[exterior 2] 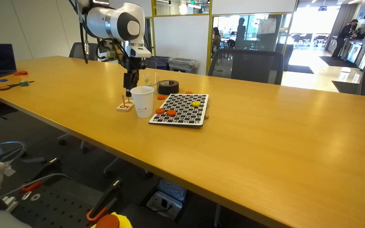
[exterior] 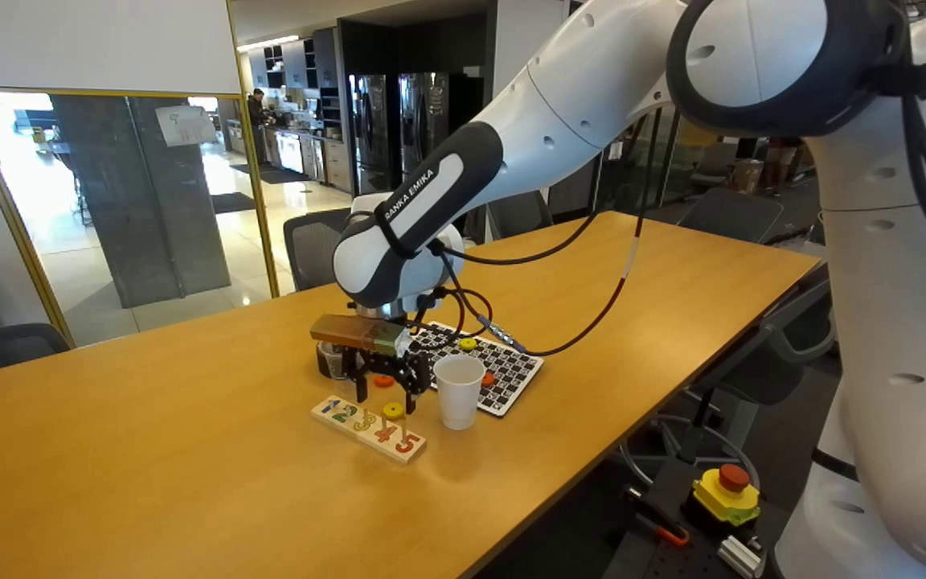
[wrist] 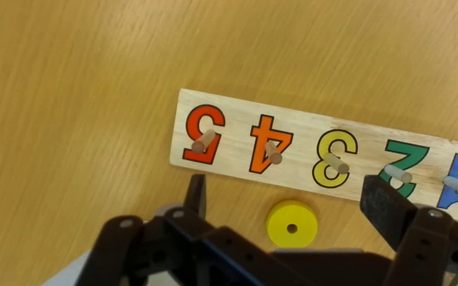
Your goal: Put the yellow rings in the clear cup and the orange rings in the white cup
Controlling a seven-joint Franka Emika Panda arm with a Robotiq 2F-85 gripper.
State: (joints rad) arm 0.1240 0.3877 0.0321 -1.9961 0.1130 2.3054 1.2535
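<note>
Step, as judged: yellow ring (wrist: 292,215) to be picked | place: on table (exterior: 190,442), just beside peg board (wrist: 302,153) | fingers (wrist: 384,210): spread wide, nothing held | next, likely: ring to be straddled, gripped, carried to clear cup (exterior 2: 151,79)

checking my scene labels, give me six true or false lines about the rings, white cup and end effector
The white cup stands upright. True.
A ring is threaded over the numeral 4. False: all five pegs are bare.
The end effector is open. True.
An orange ring is in its grip. False: it holds nothing.
A yellow ring lies beside the number board. True.
Every yellow ring in view lies beside the number board. False: another yellow ring lies on the checkered board.
</note>
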